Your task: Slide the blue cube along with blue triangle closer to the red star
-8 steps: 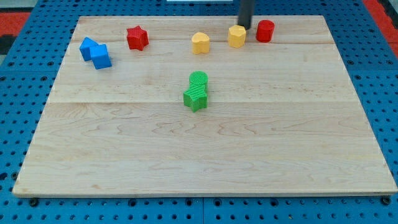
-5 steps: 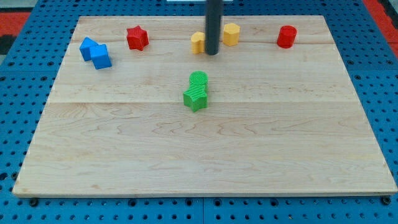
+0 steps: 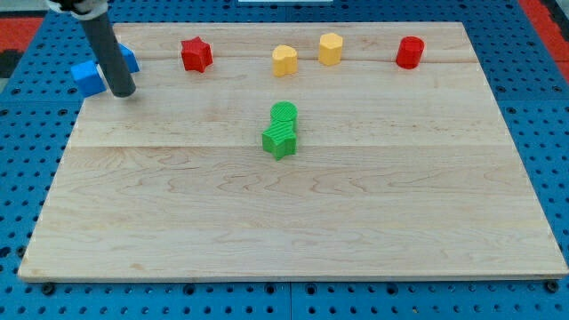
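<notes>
Claw: none fitted; my tip (image 3: 124, 92) is resting on the tabletop (image 3: 284, 213), left of the red star (image 3: 196, 54), between the blue cube (image 3: 88, 77) and blue triangle (image 3: 129, 59).

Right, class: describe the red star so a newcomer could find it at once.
Start at the wooden board's far edge, at the view's top. Toward the left sits the red star, between the blue blocks and the yellow blocks. It alone is red and pointed.
</notes>
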